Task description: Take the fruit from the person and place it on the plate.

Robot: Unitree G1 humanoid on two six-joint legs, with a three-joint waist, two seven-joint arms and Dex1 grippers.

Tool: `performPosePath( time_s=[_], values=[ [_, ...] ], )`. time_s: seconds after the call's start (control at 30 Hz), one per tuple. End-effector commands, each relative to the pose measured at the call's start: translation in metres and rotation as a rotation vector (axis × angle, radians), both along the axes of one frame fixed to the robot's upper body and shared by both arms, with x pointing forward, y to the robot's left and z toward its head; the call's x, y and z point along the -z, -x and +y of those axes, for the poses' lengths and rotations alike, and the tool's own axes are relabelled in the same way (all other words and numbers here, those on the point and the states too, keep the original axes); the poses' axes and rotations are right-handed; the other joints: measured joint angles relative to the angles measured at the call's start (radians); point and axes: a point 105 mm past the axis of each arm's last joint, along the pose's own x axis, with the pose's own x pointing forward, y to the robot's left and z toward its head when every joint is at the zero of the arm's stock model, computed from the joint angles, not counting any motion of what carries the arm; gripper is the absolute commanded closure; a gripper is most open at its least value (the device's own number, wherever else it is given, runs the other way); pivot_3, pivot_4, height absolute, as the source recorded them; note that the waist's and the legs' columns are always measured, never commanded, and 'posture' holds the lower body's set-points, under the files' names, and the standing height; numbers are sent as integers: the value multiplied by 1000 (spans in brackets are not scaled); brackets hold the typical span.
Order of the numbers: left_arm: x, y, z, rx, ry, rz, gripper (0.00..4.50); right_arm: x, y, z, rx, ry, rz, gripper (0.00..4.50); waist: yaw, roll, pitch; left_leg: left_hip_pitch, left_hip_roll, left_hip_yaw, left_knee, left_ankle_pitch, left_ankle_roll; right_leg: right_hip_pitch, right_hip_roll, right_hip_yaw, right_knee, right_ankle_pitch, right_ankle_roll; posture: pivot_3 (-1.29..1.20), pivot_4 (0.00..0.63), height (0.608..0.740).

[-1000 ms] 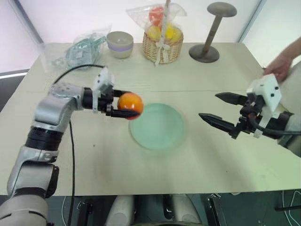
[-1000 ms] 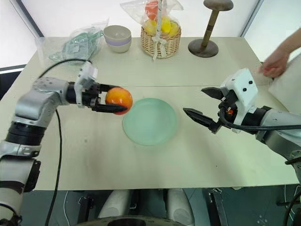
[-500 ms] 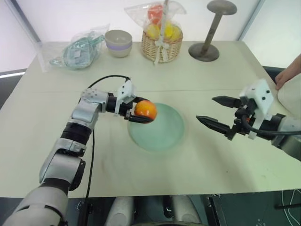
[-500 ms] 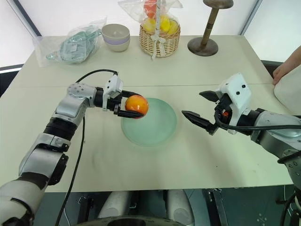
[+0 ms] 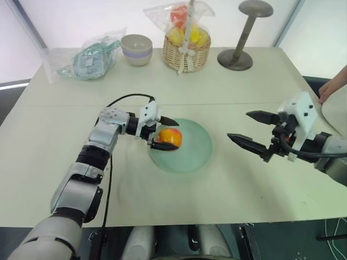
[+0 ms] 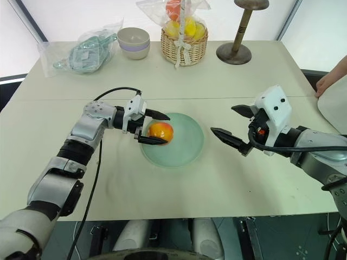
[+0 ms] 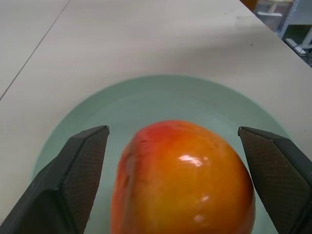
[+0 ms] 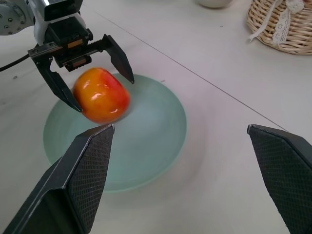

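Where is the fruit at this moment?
In the head views the fruit lies over the left part of the plate, between the open fingers of the left gripper, which no longer clamp it.

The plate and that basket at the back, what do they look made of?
The plate looks like matte pale green plastic or glazed ceramic; its smooth, even surface leaves that open. The basket appears to be woven wicker, with visible tan weave, and clear glossy plastic film only around the fruit in it.
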Motion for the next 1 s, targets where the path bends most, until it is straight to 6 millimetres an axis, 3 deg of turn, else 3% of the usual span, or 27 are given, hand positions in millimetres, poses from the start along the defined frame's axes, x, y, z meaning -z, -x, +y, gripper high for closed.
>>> performPosePath(
  time_s=[0.03,0.13,0.3,0.57,0.73,1.0],
  values=[
    [-27,-4,10,-25,46,-57,67,-11,4,1,-6,4,-57,0,-2,0,0,0,0,0,0,0,0,0,0,0,0,0,0,0,150,740],
    [-63,-15,24,-124,155,-48,67,-10,4,1,-1,3,-57,0,-1,0,0,0,0,0,0,0,0,0,0,0,1,0,0,0,150,740],
    [-92,-6,45,-161,191,-10,67,-9,4,0,2,0,-57,0,-2,0,0,0,0,-1,0,0,0,0,1,-1,1,0,0,0,150,740],
    [-93,20,91,-148,4,-16,67,-12,7,-1,-20,30,-53,0,-7,0,0,1,0,-1,0,0,0,0,1,-1,1,0,0,0,150,740],
    [-97,24,119,-200,-74,-43,67,-11,15,-3,-51,81,-30,0,-1,0,0,1,0,-1,0,0,0,1,1,-1,1,0,0,0,150,740],
    [-98,27,121,-212,-69,-50,67,-11,18,-2,-70,91,-19,0,-1,0,0,1,0,-1,0,0,0,1,0,-1,1,0,0,0,150,740]
  ],
)
